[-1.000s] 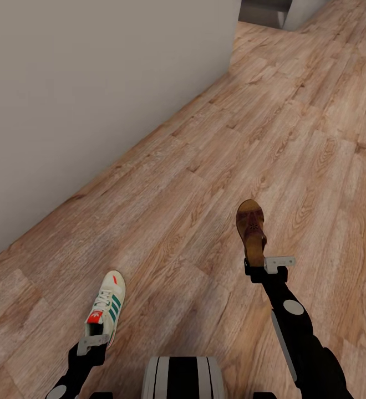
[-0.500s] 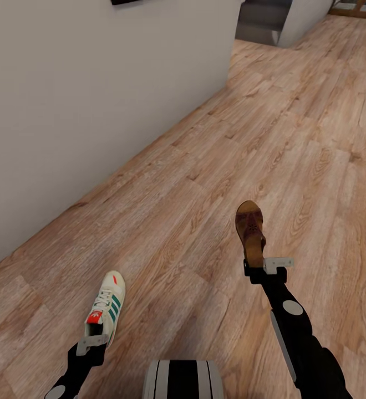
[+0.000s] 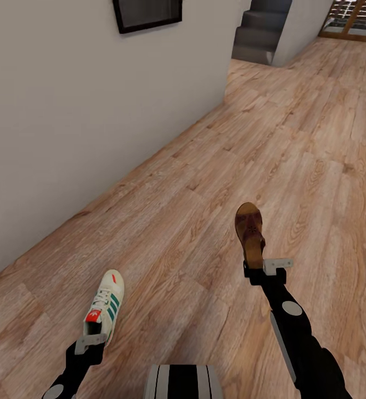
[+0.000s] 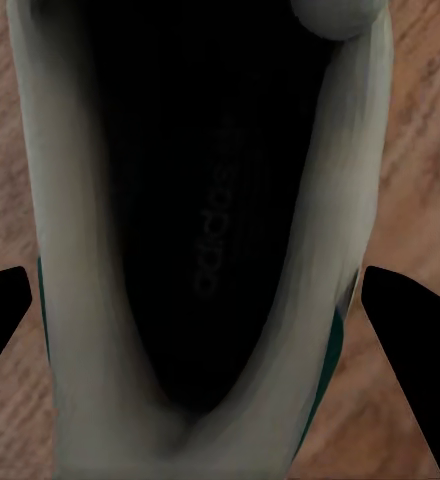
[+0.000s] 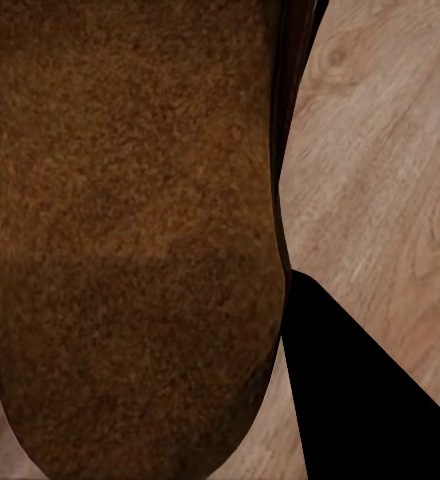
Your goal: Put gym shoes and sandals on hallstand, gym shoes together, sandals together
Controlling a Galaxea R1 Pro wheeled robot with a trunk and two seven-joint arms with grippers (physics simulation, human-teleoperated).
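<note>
Each arm carries a shoe by its heel, toe pointing ahead: the left tool [image 3: 90, 342] is closed on a gym shoe [image 3: 103, 305], the right tool [image 3: 267, 270] apparently clamps a sandal [image 3: 250, 233], above the corridor floor [image 3: 294, 144].

Head cam looks fwd and down over both arms along the corridor floor [image 3: 294, 138]. Left wrist cam sits v. close, looking into the gym shoe [image 4: 210, 250]. Right wrist cam close on the sandal [image 5: 130, 230] insole. Each wrist view shares its shoe plus floor w/ head view.
</note>
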